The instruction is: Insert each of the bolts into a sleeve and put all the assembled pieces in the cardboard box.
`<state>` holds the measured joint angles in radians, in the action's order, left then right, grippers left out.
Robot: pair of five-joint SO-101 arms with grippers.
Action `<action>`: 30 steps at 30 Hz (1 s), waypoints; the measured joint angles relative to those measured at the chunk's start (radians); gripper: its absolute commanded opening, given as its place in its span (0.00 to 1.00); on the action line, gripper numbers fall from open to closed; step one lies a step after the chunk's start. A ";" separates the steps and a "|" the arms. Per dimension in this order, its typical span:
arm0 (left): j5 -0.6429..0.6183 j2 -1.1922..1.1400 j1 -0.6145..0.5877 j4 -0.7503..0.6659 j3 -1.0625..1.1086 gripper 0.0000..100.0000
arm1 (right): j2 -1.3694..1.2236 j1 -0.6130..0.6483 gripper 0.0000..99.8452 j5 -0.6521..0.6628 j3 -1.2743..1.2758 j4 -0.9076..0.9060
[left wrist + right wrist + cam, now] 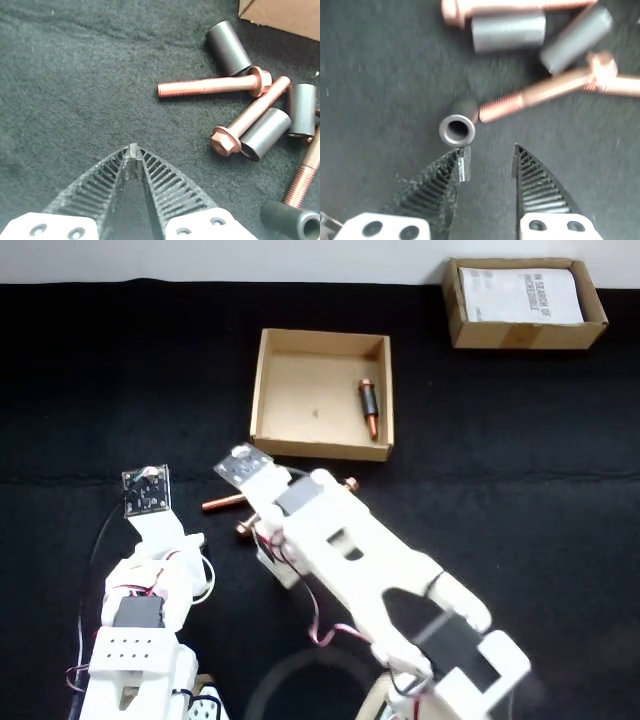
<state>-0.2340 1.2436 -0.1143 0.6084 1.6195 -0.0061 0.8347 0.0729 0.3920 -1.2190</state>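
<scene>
A: Where is the sleeve (456, 129)?
B: On the worktop (370, 75), just before the right claw (490, 156), which stands apart. Centre on it first; it may roll. The left claw (133, 149) is together.

We find the tabletop (70, 75) bare ahead of our closed left pincer (132, 150). To its right, bolts (210, 86) and sleeves (228, 47) crowd together, touching. Our open right pincer (490, 155) has the nearest sleeve (456, 129) just off one finger. Farther off, the cardboard box (305, 390) has room left of its assembled piece (368, 407).
</scene>
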 measured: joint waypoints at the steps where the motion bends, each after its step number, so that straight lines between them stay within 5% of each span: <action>1: 0.000 0.000 -0.005 0.000 0.000 0.01 | -0.026 -0.003 0.12 0.000 -0.029 0.000; 18: 0.000 0.000 -0.006 0.000 0.000 0.01 | -0.115 0.026 0.02 0.000 -0.164 -0.176; 30: 0.000 0.040 -0.006 0.000 0.011 0.01 | -0.120 0.077 0.02 0.000 -0.164 -0.087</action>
<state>-0.2340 1.2835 -0.1204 0.6084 1.6303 -0.1258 0.9114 0.0729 0.2279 -1.3065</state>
